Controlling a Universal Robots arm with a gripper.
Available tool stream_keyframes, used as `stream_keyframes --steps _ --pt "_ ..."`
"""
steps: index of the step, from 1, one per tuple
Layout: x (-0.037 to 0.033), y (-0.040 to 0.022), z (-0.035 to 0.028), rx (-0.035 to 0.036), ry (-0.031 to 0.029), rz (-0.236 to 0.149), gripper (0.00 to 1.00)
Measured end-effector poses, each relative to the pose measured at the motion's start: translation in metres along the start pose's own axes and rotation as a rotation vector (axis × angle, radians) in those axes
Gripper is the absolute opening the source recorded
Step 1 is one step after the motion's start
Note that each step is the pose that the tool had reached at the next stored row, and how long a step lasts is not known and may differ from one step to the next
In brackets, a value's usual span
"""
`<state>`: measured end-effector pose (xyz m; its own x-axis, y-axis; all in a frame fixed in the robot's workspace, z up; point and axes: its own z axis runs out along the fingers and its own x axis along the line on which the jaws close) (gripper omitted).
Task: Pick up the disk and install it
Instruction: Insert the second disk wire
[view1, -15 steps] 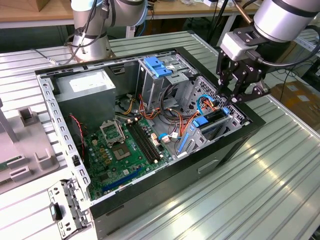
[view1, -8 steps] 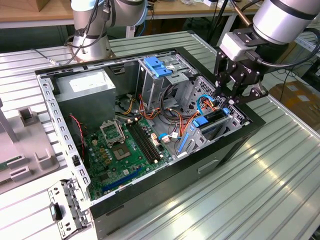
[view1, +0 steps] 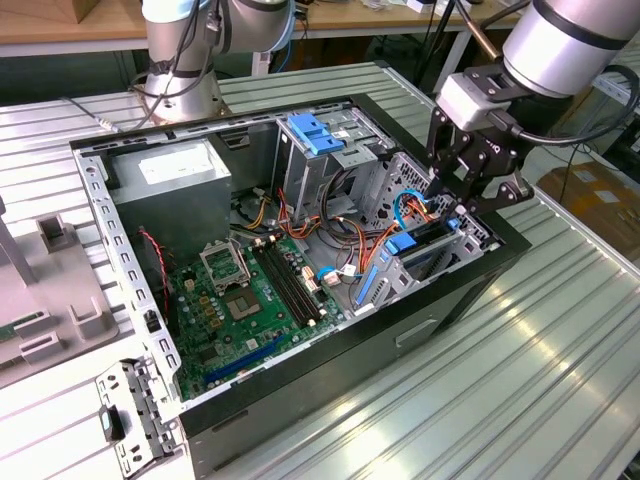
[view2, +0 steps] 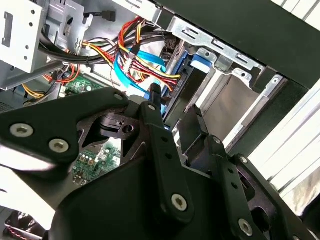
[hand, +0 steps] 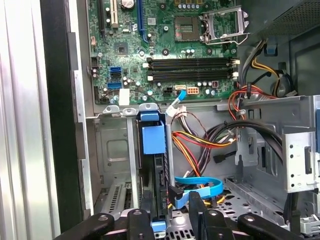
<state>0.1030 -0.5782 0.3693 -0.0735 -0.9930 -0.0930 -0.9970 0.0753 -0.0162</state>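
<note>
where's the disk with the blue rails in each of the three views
Exterior view: the disk stands on edge in the drive bay at the case's corner on the exterior view's right, just below the hand.
First wrist view: the disk sits upright in the bay, its blue tab beside the metal wall, ahead of the hand.
Second wrist view: its blue rail shows beyond the fingers.
Shared landmark: the light blue data cable beside the bay.
</note>
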Motion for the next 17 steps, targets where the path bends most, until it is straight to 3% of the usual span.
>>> stream_keyframes --steps 9,10,14,17 --pt "0.0013 0.0002 0.0016 -0.0001 0.0002 -0.001 0.42" --pt "0.0013 0.0002 0.0016 -0.0001 0.0001 -0.001 0.41" --pt "0.0013 0.0002 0.0016 -0.0001 0.0002 -0.001 0.16" --pt "0.0013 0.0002 0.0016 -0.0001 0.0001 -0.001 0.16"
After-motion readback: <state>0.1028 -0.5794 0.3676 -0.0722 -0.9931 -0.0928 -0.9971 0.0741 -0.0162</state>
